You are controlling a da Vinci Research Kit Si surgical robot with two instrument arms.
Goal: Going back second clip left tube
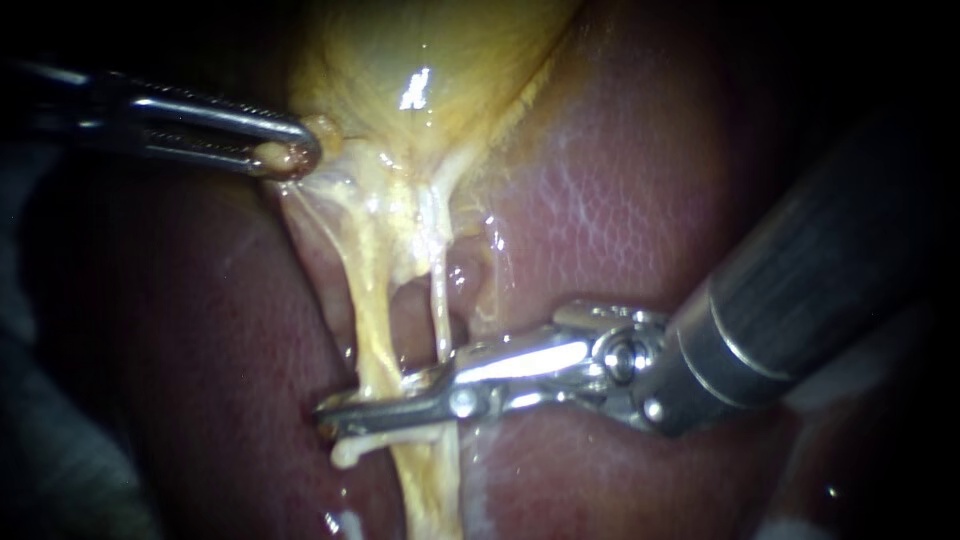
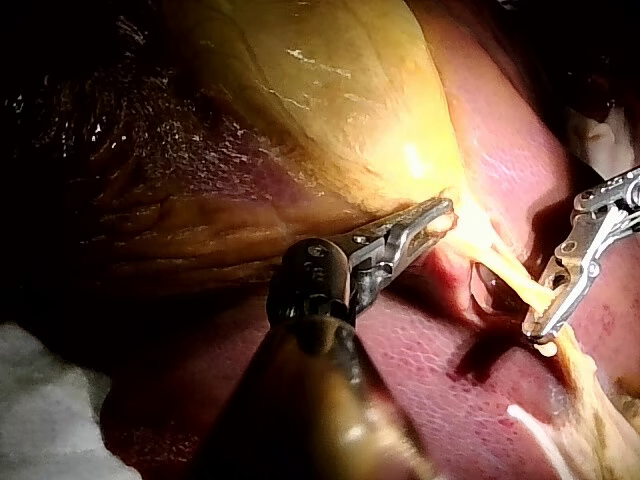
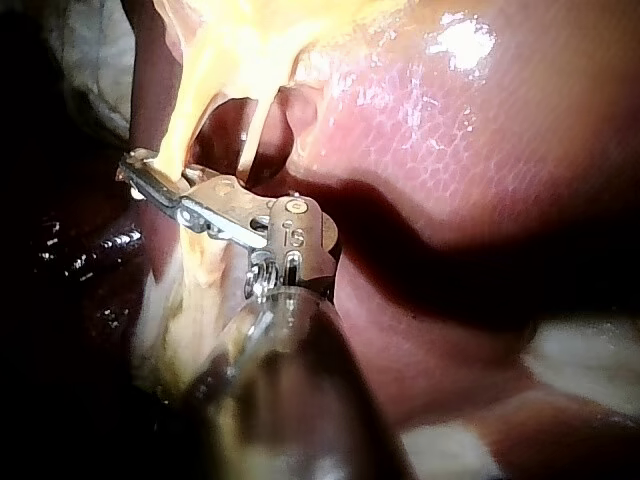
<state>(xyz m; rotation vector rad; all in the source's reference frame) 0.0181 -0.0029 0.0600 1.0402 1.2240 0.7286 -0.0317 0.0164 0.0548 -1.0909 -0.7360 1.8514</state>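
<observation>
The yellow gallbladder [image 1: 430,70] lies on the reddish liver [image 1: 640,200]. My left instrument [image 1: 292,155] comes in from the upper left, its jaws shut on a fold at the gallbladder's neck [image 2: 440,215]. Two strands run down from the neck: the thick left tube [image 1: 372,330] and a thin right tube [image 1: 440,300]. My right instrument [image 1: 375,400] reaches across from the right, its jaws open by a narrow gap with the left tube between them [image 2: 545,305] [image 3: 160,180]. A whitish clip [image 1: 350,452] crosses the left tube just below the jaws.
Liver surrounds the tubes on both sides. Another small white piece [image 1: 348,522] lies lower down by the left tube. White gauze [image 2: 40,410] shows beside my left instrument's shaft. The right instrument's thick dark shaft [image 1: 820,270] crosses the liver on the right.
</observation>
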